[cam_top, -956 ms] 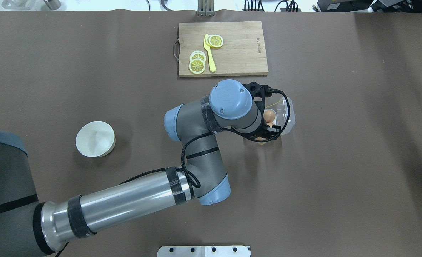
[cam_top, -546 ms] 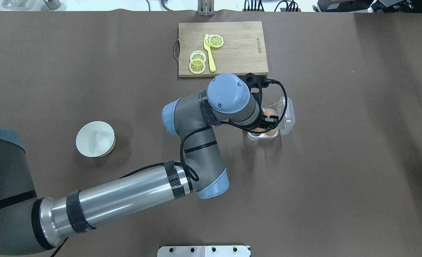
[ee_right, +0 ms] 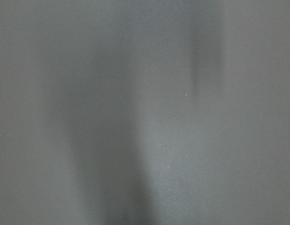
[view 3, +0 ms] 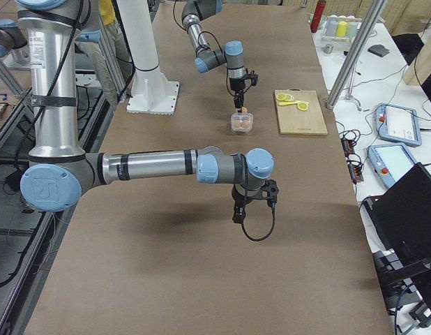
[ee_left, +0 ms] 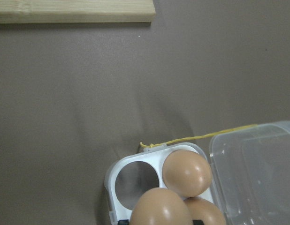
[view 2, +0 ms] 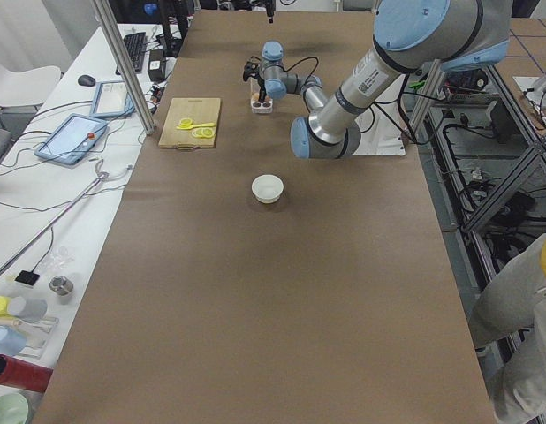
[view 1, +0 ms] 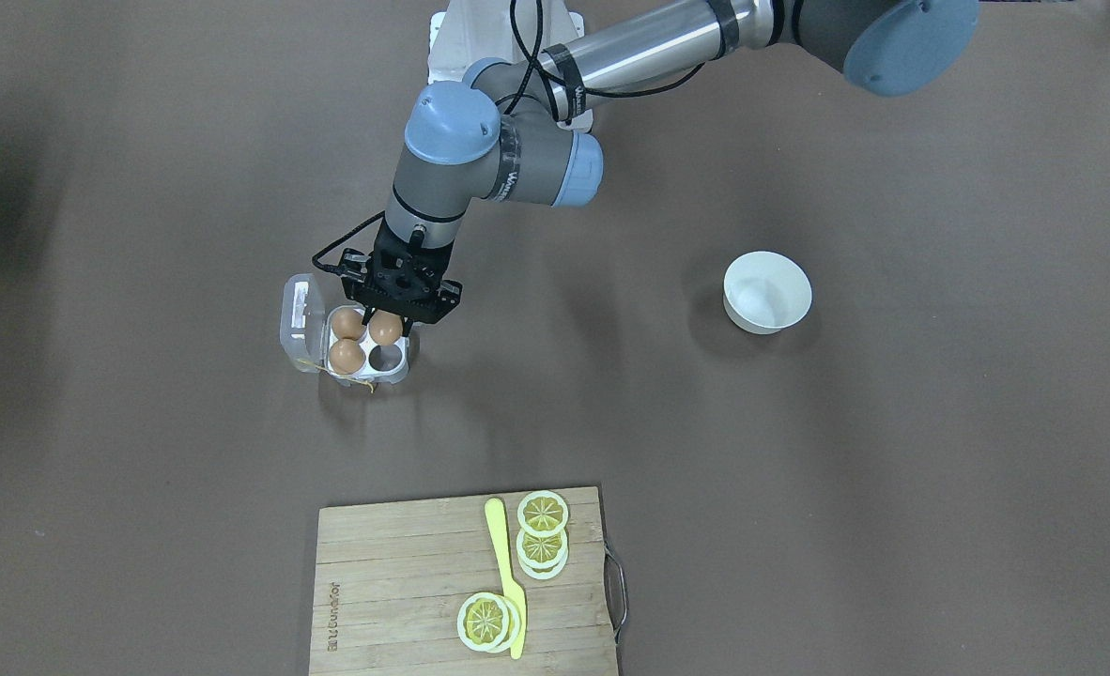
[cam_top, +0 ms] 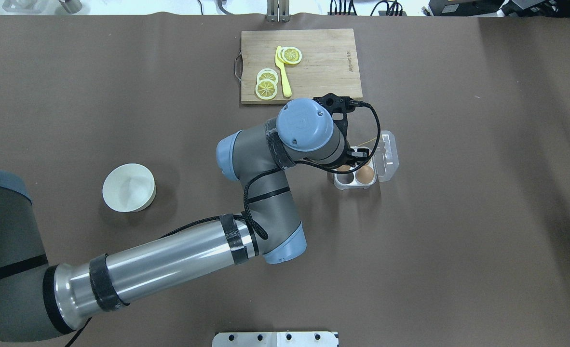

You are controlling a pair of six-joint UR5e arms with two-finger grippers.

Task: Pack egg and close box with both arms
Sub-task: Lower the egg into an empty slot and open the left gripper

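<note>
Count: three smooth brown eggs (view 1: 346, 356); one clear box (view 1: 300, 314), lid open, left of centre. The left hand (view 1: 386, 324) clamps the egg (view 1: 385, 330); the other two sit in cells. The right hand (view 3: 237, 215) is empty; cannot tell whether it is open or closed.

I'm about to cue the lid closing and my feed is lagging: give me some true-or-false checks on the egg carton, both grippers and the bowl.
1. The small clear plastic egg carton has its hinged lid shut. False: it lies folded open to one side.
2. One carton cell shows empty. True.
3. The left gripper holds a small brown egg over the carton. True.
4. The white round bowl contains another egg. False: it is empty.
5. The right gripper touches the carton. False: it hangs over bare brown tabletop, far from it.
</note>
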